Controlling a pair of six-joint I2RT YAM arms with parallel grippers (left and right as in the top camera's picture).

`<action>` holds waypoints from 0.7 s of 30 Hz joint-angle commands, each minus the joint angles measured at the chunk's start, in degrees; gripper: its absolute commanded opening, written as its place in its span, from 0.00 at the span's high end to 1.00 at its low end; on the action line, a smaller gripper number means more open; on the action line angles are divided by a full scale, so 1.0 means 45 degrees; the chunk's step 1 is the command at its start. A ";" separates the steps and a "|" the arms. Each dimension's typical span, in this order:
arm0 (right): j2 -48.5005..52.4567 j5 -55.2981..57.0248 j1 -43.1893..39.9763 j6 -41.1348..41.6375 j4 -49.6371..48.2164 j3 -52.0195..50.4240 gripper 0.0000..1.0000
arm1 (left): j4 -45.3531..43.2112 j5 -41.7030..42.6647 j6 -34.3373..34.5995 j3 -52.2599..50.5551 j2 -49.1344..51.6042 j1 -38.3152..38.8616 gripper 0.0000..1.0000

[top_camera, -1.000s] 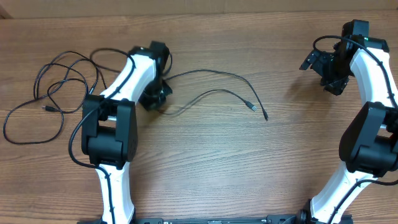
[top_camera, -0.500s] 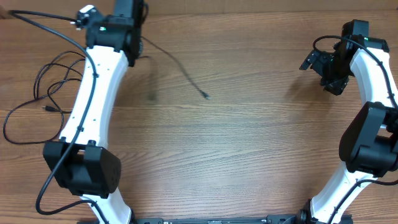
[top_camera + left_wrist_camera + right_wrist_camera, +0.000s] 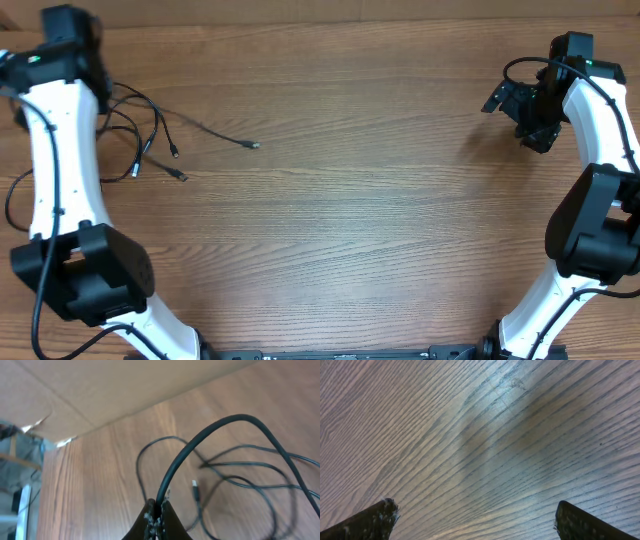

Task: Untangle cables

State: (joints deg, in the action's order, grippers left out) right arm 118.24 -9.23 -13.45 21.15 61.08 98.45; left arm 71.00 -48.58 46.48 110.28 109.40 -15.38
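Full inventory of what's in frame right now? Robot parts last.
cables: several, exact count unclear, thin black with small silver plug ends, in a loose tangle at the table's far left; one strand is pinched in the left gripper
table: one, brown wood grain, fills the overhead view
board: one, light brown, along the table's far edge
arms: two, white and black, one at each side of the table
left gripper: one, dark, far left corner, shut on a cable
right gripper: one, dark, far right, open above bare wood, holding nothing
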 commanded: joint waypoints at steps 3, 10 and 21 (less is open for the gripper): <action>-0.0389 -0.0107 -0.0029 -0.0049 -0.0044 0.0194 0.00 | 0.0121 0.1943 -0.0044 0.0112 -0.0073 -0.1205 0.80; -0.0389 -0.0112 -0.0029 -0.0049 -0.0044 0.0194 0.00 | 0.0175 0.3920 -0.0044 0.0112 -0.0073 -0.1579 0.00; -0.0389 -0.0107 -0.0029 -0.0049 -0.0044 0.0194 0.00 | 0.0170 0.5819 -0.0039 0.0112 -0.0073 -0.1579 0.00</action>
State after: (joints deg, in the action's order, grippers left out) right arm 118.24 -9.23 -13.47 21.15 61.08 98.45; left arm 71.64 -23.88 46.33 110.28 109.40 -22.39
